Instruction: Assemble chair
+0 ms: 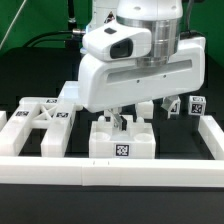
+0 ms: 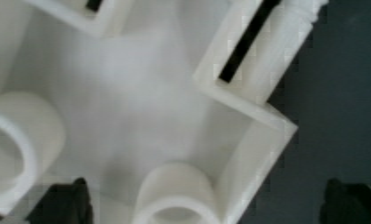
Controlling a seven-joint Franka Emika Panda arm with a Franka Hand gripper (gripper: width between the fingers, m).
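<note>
My gripper (image 1: 122,117) hangs low over a white notched block (image 1: 122,141) of the chair, which stands on the black table and carries a tag on its front. In the wrist view this white part (image 2: 137,110) fills most of the picture, very close, with a rounded socket (image 2: 178,196) between my dark fingertips (image 2: 66,201). The gripper (image 2: 208,205) is open, jaws wide apart, one over the part and the other beyond its right side, not touching it. At the exterior view's left lies the X-braced frame (image 1: 45,116). A small tagged cube (image 1: 197,103) stands at the right.
Long low white border rails run along the front (image 1: 110,171) and the right side (image 1: 211,136) of the work area. More white chair parts (image 1: 158,108) stand behind the block, partly hidden by the gripper's body. Dark cables hang at the back.
</note>
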